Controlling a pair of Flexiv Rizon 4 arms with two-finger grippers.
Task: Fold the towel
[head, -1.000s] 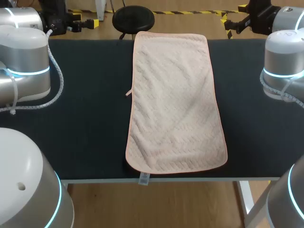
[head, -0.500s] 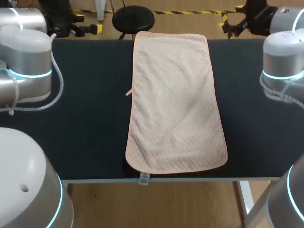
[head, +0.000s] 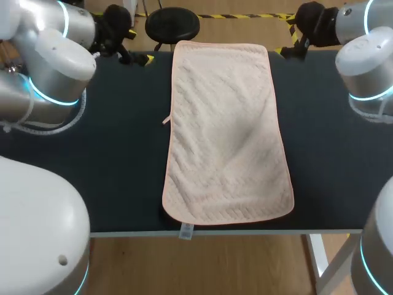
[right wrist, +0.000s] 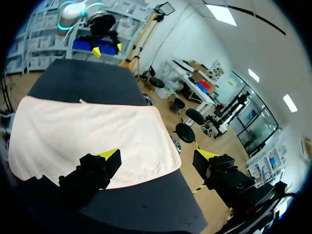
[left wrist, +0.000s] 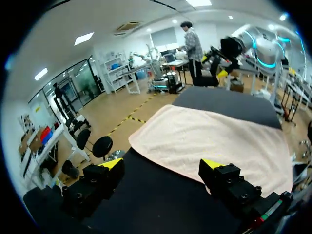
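Head view: my arm housings cover the side margins of the table (head: 110, 166). Both grippers sit at the far edge, mostly dark bodies with only a speck of yellow each, so finger spacing can't be read from here.

Wrist views settle it. Left gripper (left wrist: 162, 165): fingers spread wide, nothing held, dark tabletop under them, one far corner of the towel (head: 227, 132) just ahead. Right gripper (right wrist: 157, 156): fingers likewise wide apart, holding nothing, the other far corner ahead of and below them. Each wrist view also catches my other arm's gripper across the towel's width.

Only the head view takes in the whole towel. It is pale pink, spread flat in one layer in the middle of the table. Its long axis runs from the near edge to the far edge, with one short end at each. A small label (head: 186, 232) hangs over the near table edge, its print too small to read. A small loop (head: 166, 120) sticks out from the left long edge.
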